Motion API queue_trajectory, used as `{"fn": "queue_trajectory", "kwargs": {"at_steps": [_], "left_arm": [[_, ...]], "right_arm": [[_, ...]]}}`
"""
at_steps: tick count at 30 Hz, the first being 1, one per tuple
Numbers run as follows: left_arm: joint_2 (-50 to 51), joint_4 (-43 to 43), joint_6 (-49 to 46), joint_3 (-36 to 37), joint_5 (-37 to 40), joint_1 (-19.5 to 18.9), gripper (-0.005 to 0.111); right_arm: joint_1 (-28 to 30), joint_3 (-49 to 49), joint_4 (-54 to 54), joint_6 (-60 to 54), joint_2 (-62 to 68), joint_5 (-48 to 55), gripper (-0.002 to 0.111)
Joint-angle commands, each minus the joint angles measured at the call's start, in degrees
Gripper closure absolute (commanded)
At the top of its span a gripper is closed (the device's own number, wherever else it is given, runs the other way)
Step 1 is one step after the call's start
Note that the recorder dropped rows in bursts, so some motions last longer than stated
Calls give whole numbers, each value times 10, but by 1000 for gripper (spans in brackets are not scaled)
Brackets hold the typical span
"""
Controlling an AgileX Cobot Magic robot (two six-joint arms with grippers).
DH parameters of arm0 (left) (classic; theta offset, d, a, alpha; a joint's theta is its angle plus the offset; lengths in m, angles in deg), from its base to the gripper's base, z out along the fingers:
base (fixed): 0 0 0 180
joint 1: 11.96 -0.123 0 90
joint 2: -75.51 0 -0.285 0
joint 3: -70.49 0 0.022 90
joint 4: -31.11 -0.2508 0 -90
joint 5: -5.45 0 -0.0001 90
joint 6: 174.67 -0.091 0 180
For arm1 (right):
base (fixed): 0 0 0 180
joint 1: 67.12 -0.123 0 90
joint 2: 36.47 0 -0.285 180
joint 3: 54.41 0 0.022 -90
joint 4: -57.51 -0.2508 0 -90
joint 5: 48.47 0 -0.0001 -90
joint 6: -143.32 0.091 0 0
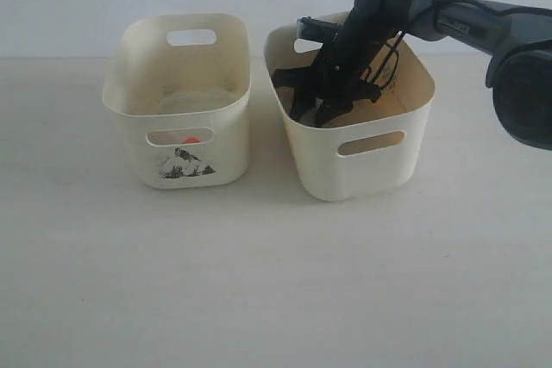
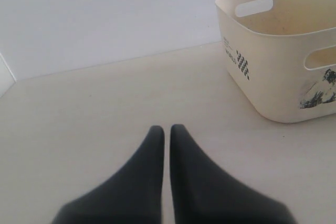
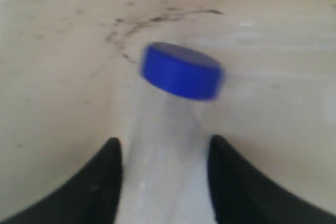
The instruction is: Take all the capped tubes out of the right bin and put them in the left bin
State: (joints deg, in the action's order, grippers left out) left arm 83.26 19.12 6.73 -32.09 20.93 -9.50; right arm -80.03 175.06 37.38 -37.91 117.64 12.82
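Note:
The right bin (image 1: 379, 170), cream-yellow with a plain front, holds my right gripper (image 1: 315, 114), which reaches down inside it. In the right wrist view a clear tube with a dark blue cap (image 3: 181, 71) runs between the fingers of that gripper (image 3: 165, 142), which are closing on it. The left bin (image 1: 138, 109) has a black picture on its front, and an orange cap (image 1: 191, 138) shows through its front slot. My left gripper (image 2: 167, 128) hovers over bare table with its fingers together, off to one side of the left bin (image 2: 273, 72). Any other blue-capped tube is hidden.
The two bins stand side by side with a narrow gap between them. The right arm (image 1: 466, 19) comes in from the upper right over the right bin's rim. Pale table (image 1: 259, 282) stretches in front of both bins.

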Motion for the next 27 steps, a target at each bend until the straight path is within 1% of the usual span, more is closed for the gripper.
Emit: {"fn": "queue_trajectory", "kwargs": {"at_steps": [1, 2, 3, 8, 13, 23, 27], "left_arm": [[0, 2, 8, -2, -5, 1, 102], [0, 2, 8, -2, -5, 1, 102], [0, 2, 8, -2, -5, 1, 102], [0, 2, 8, -2, -5, 1, 102], [0, 2, 8, -2, -5, 1, 102], [0, 2, 8, -2, -5, 1, 102], [0, 2, 8, -2, -5, 1, 102]], "right_arm": [[-3, -14, 77, -7, 35, 20, 98], [-3, -14, 87, -7, 35, 20, 107], [-3, -14, 95, -5, 35, 23, 108], [-3, -14, 140, -3, 25, 38, 108], [-3, -14, 165, -3, -13, 42, 108], [-3, -14, 147, 1, -103, 41, 108], [-3, -14, 150, -8, -130, 59, 108]]}}
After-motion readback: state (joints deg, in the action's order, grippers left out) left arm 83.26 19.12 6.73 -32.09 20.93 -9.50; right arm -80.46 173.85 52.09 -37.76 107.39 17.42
